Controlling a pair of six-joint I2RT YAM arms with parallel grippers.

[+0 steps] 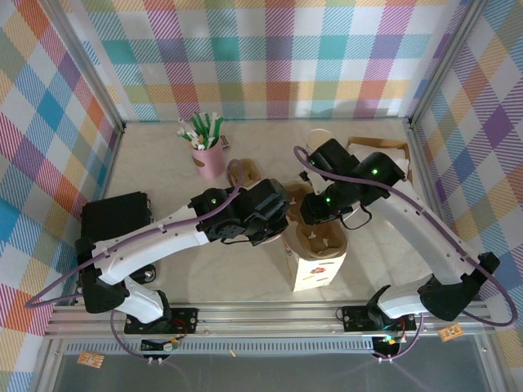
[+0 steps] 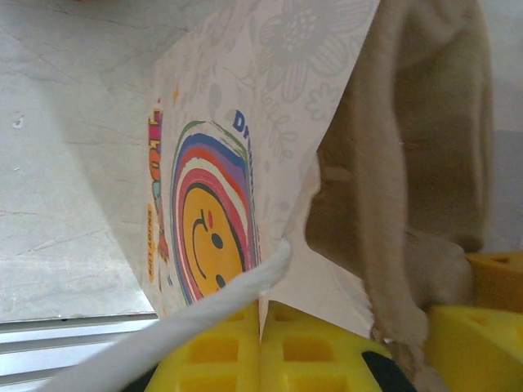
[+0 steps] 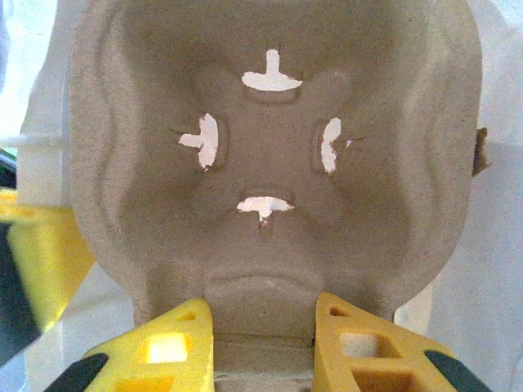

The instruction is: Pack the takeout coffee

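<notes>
The cup carrier (image 3: 270, 98), gripped by the narrow right tool (image 3: 263, 339), is found partly inside the paper bag (image 1: 317, 265), whose left rim is clamped by the left tool (image 2: 261, 355).

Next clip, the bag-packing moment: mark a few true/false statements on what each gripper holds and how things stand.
1. The left gripper is shut on the edge of the paper bag. True.
2. The right gripper hangs open, holding nothing. False: it grips the pulp cup carrier.
3. The pink cup of pens stands upright. True.
4. The paper bag lies flat on its side. False: it stands upright.
</notes>
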